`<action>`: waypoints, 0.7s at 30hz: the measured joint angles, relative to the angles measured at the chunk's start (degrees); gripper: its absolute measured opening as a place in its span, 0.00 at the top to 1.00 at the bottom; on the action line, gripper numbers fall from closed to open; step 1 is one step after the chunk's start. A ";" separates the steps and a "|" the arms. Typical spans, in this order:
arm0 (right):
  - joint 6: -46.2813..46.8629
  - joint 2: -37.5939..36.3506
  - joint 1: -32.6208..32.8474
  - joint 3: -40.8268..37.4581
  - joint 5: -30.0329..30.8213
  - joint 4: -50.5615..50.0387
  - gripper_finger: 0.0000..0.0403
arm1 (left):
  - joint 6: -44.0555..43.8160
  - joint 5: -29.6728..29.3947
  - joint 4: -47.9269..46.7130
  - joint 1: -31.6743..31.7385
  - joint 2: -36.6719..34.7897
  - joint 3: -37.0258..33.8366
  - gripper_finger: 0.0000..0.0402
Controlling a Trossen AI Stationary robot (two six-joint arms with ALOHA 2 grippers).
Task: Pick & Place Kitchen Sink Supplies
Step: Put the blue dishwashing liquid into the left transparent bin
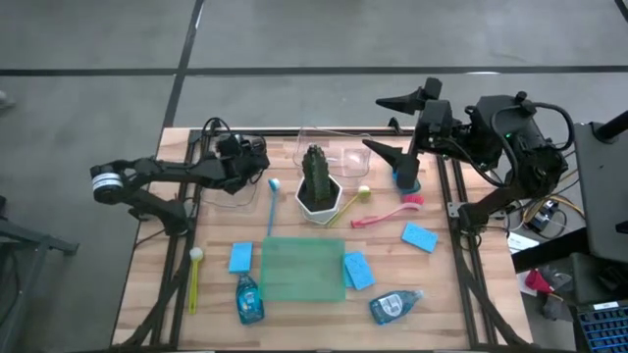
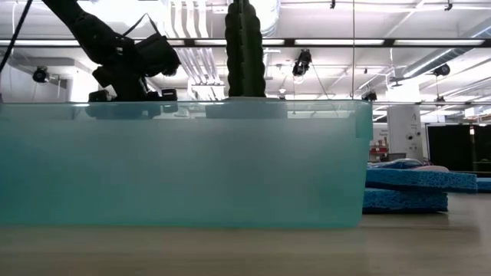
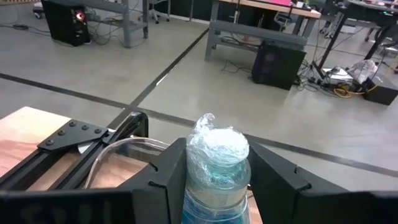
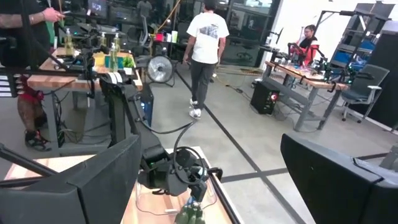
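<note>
My left gripper is over the far left part of the table, by a clear tub, shut on a soap bottle with blue liquid and a crinkled clear-wrapped cap. My right gripper hangs open, raised over the far right part, above a small blue thing. Flat on the table lie two more bottles, four light-blue sponges, a blue brush, a pink brush and two yellow brushes. My left gripper pinches the bottle between its two fingers, one on each side of the body just under the cap. The cap end stands out past the fingertips. The bottle's lower part is hidden by the gripper, so I cannot tell whether it rests on anything.
A cactus in a white pot stands mid-table, with a translucent green box near of it and a second clear tub behind. The box fills much of the low view. People stand in the room beyond.
</note>
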 joint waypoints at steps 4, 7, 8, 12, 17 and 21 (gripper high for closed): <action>-0.06 0.00 -0.33 0.00 0.01 0.17 0.05 | -0.66 1.02 -0.08 0.00 -0.58 -0.02 0.63; 0.30 0.00 -0.37 0.00 -0.01 0.15 0.05 | -1.29 2.45 0.00 0.00 -1.11 -0.02 0.63; 0.33 -0.01 -0.37 0.00 -0.01 0.15 0.05 | -1.36 2.87 0.01 0.00 -1.32 -0.02 0.63; 0.12 -0.04 -0.37 0.00 -0.06 0.17 0.05 | -1.49 4.57 -0.02 0.00 -2.13 -0.02 0.60; -0.07 0.00 -0.37 0.00 -0.08 0.15 0.05 | -1.29 7.06 -0.69 0.09 -2.39 -0.17 0.51; -0.15 0.00 -0.37 0.00 -0.11 0.13 0.05 | -0.59 6.94 -0.61 0.04 -3.10 -0.17 0.43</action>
